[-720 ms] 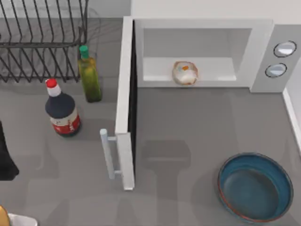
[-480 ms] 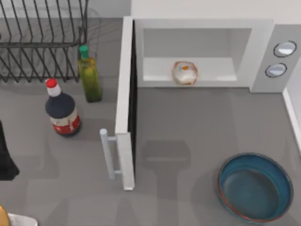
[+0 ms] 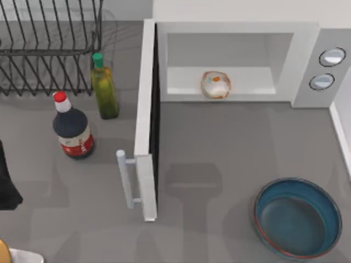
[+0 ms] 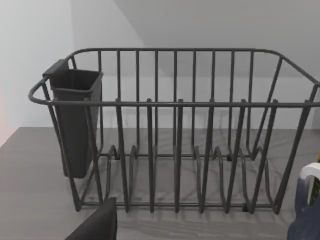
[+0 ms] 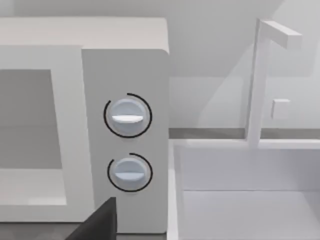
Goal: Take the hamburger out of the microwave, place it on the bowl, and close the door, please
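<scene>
Top view shows the microwave [image 3: 241, 60] at the back of the table [image 3: 219, 142], its door [image 3: 147, 120] swung wide open toward the front, with the pale bar handle [image 3: 127, 178] on the door's left face. The hamburger [image 3: 215, 84] sits on the front edge of the cavity floor, roughly midway across the opening. The bowl [image 3: 298, 217] rests on the table near the front right, well apart from the hamburger. Left of the door stand a green-capped oil bottle [image 3: 103, 87] and a dark sauce bottle with a red cap [image 3: 72, 127], with a wire dish rack [image 3: 49, 49] behind them. A dark part of the left arm [image 3: 6, 181] shows at the table's left edge. Left wrist view faces the dish rack [image 4: 175, 135] and its dark cutlery holder [image 4: 75, 120]; right wrist view faces the microwave's two knobs [image 5: 128, 116] and a white sink [image 5: 240, 190] beside it. Whether either claw is released or clenched I cannot tell.
</scene>
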Available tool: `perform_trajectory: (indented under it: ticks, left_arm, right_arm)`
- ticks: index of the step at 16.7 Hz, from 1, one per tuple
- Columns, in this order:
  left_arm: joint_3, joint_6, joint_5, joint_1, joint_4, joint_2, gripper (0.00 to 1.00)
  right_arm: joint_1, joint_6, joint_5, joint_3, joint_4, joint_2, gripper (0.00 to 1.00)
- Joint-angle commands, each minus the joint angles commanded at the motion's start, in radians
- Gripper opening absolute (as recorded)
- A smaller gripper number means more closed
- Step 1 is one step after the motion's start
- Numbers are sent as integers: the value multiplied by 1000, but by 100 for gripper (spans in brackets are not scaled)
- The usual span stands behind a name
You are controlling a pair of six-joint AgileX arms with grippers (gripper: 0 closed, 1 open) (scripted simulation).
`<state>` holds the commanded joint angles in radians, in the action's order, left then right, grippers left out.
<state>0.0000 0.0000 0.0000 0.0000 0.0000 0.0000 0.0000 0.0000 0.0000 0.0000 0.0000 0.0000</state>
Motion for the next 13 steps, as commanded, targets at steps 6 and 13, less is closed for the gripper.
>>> perform_trajectory:
  ticks: [6,13]
  left_arm:
    - [0,0,0,0,0,0,100]
    - [0,0,0,0,0,0,100]
  right_arm:
    - [0,0,0,0,0,0,100]
    - [2,1,2,4,3,10,100]
